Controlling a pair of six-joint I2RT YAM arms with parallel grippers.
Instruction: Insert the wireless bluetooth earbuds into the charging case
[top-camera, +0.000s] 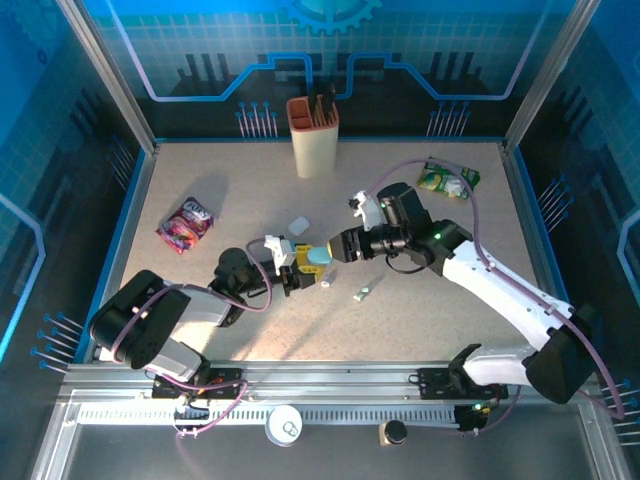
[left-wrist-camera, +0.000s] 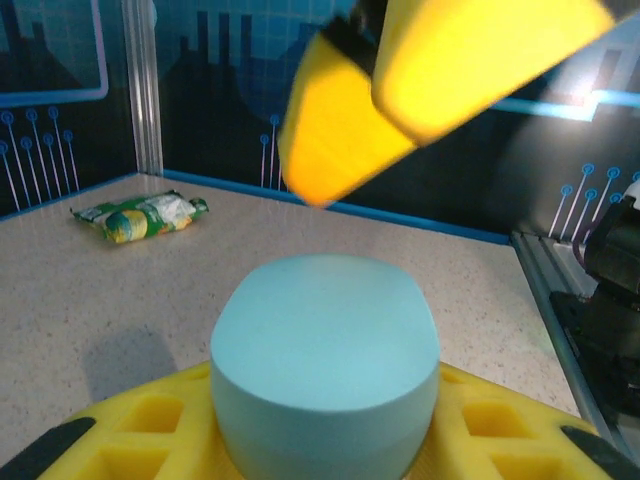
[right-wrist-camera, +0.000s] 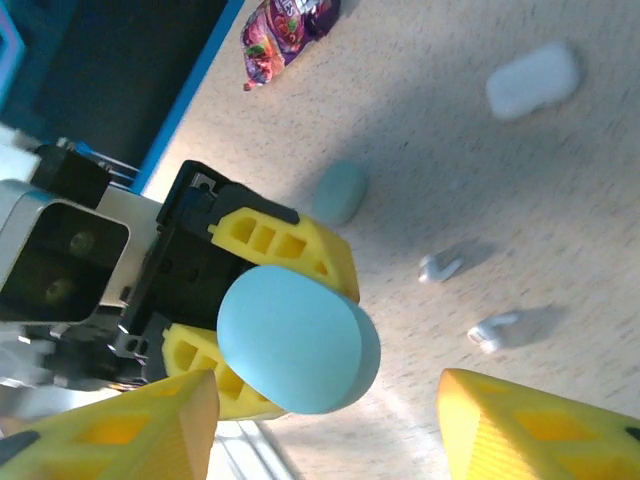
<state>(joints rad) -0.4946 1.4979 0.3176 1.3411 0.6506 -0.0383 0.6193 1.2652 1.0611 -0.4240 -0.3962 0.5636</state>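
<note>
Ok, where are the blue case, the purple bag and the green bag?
blue case (right-wrist-camera: 295, 340), right wrist view, middle of its rounded face.
purple bag (top-camera: 186, 222), top view, middle of the wrapper.
green bag (left-wrist-camera: 140, 215), left wrist view, middle of the packet.

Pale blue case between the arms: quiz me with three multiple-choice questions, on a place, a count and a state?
1. Where is the pale blue charging case? A) beside the purple bag B) clamped in the left gripper C) in the beige holder
2. How many white earbuds lie loose on the table in the right wrist view? A) none B) two C) five
3. The right gripper is: A) open B) shut on an earbud C) shut on a packet
1B: yellow fingers pinch it. 2B: a second lies near the first. 3A: its fingers stand apart.
</note>
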